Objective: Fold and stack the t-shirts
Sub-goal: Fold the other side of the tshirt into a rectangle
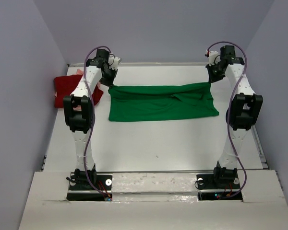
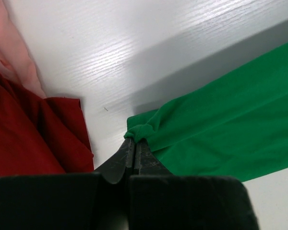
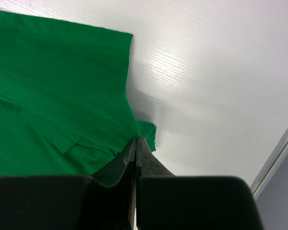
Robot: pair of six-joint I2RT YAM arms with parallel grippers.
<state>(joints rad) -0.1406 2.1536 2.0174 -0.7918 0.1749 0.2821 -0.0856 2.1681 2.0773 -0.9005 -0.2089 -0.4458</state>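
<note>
- My left tool point(image 2: 134, 146) and right tool point(image 3: 136, 143) each clench a far corner of the green t-shirt point(image 1: 163, 103);
- its long axis runs between them, free edge toward me.

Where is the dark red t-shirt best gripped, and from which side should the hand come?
Probably the loose corner of the dark red t-shirt, lying flat on the table toward the green t-shirt. Come from its right side, over bare table; the rest lies bunched near the left wall, showing no clear edge.
</note>
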